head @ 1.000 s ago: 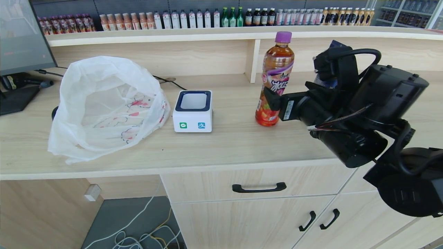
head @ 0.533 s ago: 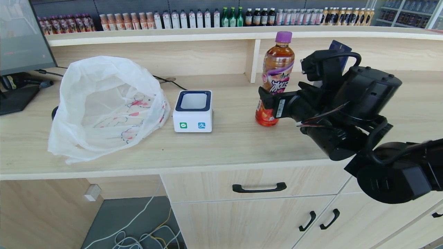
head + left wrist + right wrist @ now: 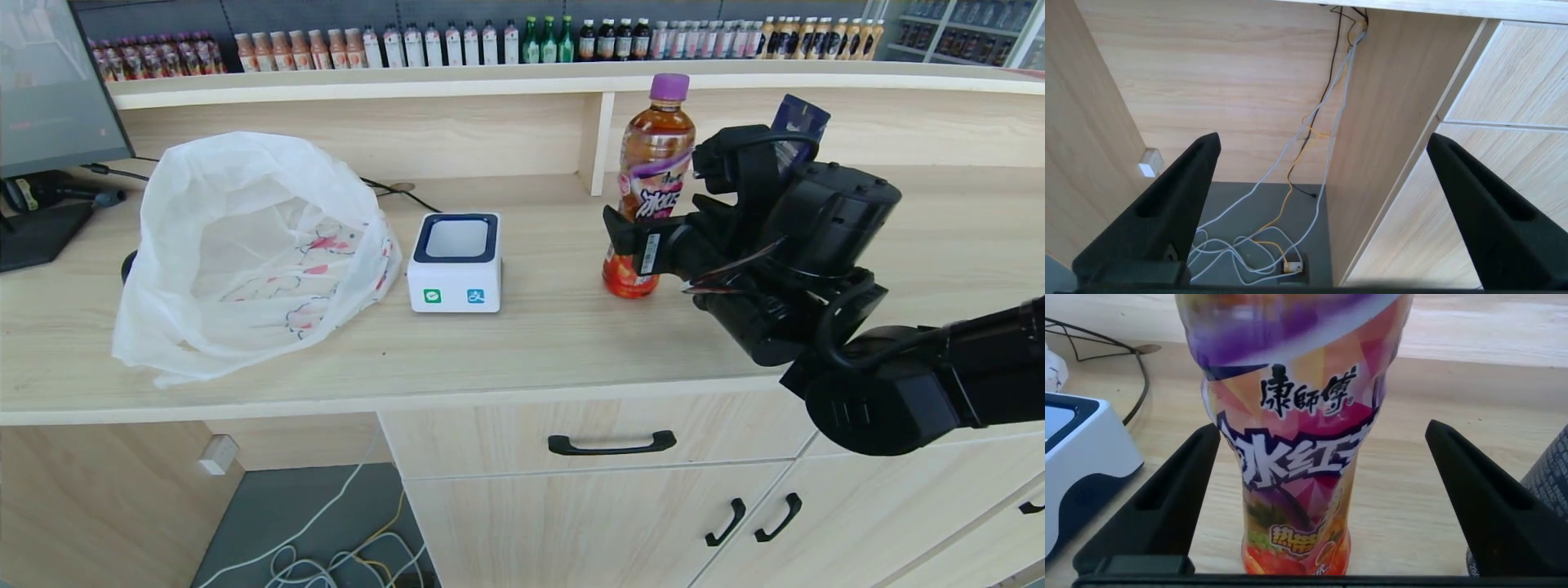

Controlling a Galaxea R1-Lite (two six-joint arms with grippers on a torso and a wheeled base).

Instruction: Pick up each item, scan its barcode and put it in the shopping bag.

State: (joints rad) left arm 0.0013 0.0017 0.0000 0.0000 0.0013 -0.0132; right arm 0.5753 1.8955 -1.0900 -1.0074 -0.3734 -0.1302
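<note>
Right wrist view: bottle [image 3: 1306,400] between right gripper's [image 3: 1323,431] wide-spread fingers; head view adds bag [image 3: 245,245], scanner [image 3: 455,261]; left gripper [image 3: 1323,139] spread wide above cables [image 3: 1327,163].

Bright, even light fell on the counter [image 3: 539,343]; only faint, soft shadows hugged the bag [image 3: 245,245]. The shelf [image 3: 490,80] bowed near the head view's 12 o'clock edge.

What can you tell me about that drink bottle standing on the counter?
The bottle is clear plastic, filled with amber-brown drink, with a purple screw cap and a wrap label in purple, pink and orange. It stands upright on the pale wooden counter, right of the white scanner box. The right pincer is open with a finger on either side of it, gaps showing, so only the counter touches it.
</note>
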